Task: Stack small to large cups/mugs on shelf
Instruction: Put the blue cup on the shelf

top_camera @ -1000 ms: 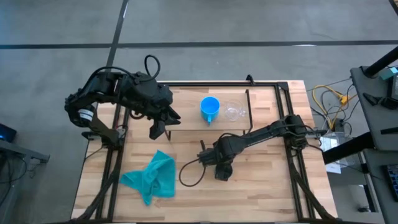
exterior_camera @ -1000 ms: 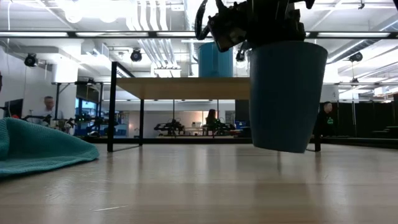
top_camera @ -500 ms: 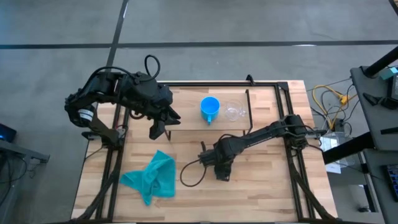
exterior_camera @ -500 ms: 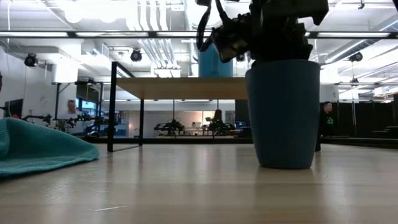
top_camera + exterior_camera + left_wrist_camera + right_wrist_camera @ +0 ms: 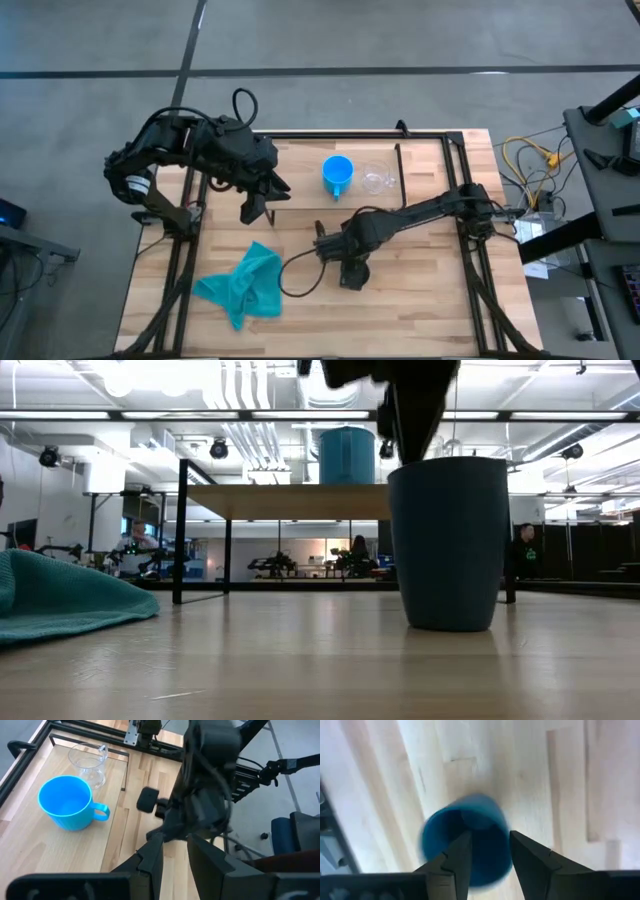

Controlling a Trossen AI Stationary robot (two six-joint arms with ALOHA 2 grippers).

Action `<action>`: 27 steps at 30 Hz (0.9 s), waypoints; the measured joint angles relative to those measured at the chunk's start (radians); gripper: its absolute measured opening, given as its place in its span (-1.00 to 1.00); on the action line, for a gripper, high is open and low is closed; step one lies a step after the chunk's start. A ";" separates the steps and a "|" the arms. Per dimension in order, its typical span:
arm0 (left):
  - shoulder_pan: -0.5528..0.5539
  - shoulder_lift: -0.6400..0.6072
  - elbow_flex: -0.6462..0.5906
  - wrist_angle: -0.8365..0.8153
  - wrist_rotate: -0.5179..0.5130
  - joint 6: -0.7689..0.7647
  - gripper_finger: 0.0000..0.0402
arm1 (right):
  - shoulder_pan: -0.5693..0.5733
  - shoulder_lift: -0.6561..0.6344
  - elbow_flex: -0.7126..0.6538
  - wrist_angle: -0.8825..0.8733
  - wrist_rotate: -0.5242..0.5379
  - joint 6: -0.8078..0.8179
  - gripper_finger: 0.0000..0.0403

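The dark teal cup (image 5: 445, 545) stands upright on its base on the table's wood, near the middle (image 5: 353, 280). My right gripper (image 5: 490, 851) is open just above its rim. The bright blue mug (image 5: 337, 175) and the clear glass cup (image 5: 376, 180) stand on the shelf's plank (image 5: 300, 186), the blue mug (image 5: 66, 802) to the left of the glass (image 5: 90, 760). My left gripper (image 5: 255, 208) hovers open over the shelf's left end with nothing between its fingers (image 5: 152, 862). My right gripper points down over the dark cup's rim (image 5: 502, 827), one finger (image 5: 457, 855) over the mouth and the other (image 5: 530, 860) outside the wall. I cannot tell whether either finger touches the cup.
A teal cloth (image 5: 245, 285) lies crumpled at the table's near left. The shelf's thin black legs (image 5: 181, 530) stand behind the dark cup. A loose black cable (image 5: 300, 275) loops from my right arm over the wood.
My right gripper has brought the dark cup down. A second ago it hung tilted and clear of the table; now it stands upright on its base, slightly farther toward the table's left. The gripper has since risen a little off the cup's top.
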 joint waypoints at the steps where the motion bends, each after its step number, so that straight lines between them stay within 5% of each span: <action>1: 0.000 0.000 0.000 0.000 0.000 -0.005 -0.63 | 0.000 0.000 0.037 -0.042 0.000 0.000 -0.37; 7: -0.003 0.012 -0.003 0.000 0.000 -0.044 -0.63 | -0.004 0.000 0.291 -0.308 0.017 -0.011 -0.40; 12: -0.003 0.038 -0.006 -0.012 0.000 -0.043 -0.63 | -0.004 -0.018 0.504 -0.314 0.020 -0.010 -0.44; 15: -0.008 0.063 -0.009 -0.024 0.000 -0.043 -0.63 | -0.004 -0.111 0.476 -0.281 0.067 -0.009 -0.46; 21: -0.017 0.112 -0.015 -0.013 0.003 -0.026 -0.63 | 0.016 -0.339 0.406 -0.275 0.342 0.113 -0.52; 27: -0.030 0.150 -0.090 0.192 0.008 -0.026 -0.63 | 0.118 -0.548 0.339 -0.229 0.646 0.140 -0.53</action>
